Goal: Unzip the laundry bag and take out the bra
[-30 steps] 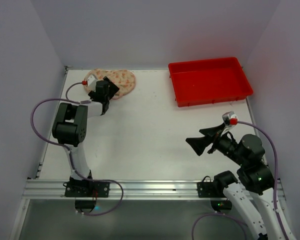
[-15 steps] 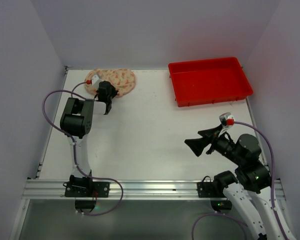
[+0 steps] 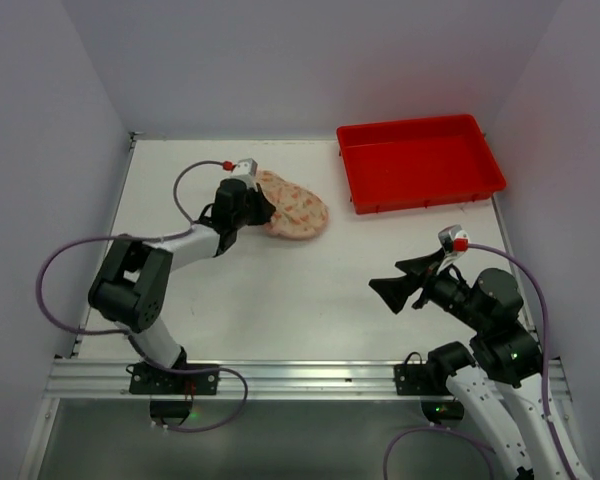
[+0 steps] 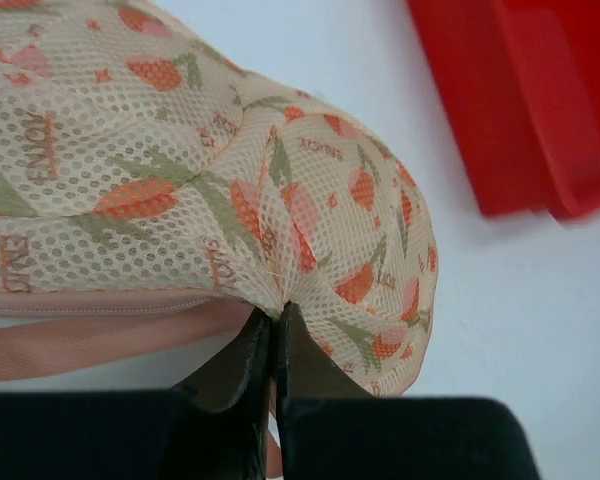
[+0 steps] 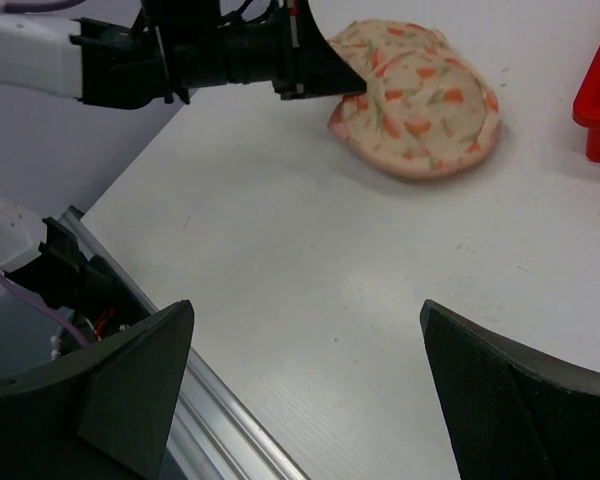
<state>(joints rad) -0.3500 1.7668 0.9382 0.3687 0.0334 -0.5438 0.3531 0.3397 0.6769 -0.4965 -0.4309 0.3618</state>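
left jaws: left gripper [image 4: 275,345] has its two dark fingers pressed together, pinching a fold of mesh at the bag's rim
- held thing: soft two-lobed laundry bag [image 4: 180,170], cream mesh with an orange-pink flower print; only its edge is in the pinch, and the rest is held up off the table
- zip: pink zip edging [image 4: 100,300] runs along the bag's rim away from the pinch; cannot tell if it is open
- bag position: laundry bag [image 3: 298,210] is to the left of the red plastic tray [image 3: 420,160], a little nearer the arm bases than the tray's near left corner, and apart from it
- left gripper position: left gripper [image 3: 252,205] is at the bag's side facing away from the tray
- right jaws: right gripper [image 5: 305,330] is spread wide with nothing between its fingers
- right gripper position: right gripper [image 3: 405,282] hangs on the near side of the tray, well apart from it and the bag
- surface: white table [image 3: 300,290]
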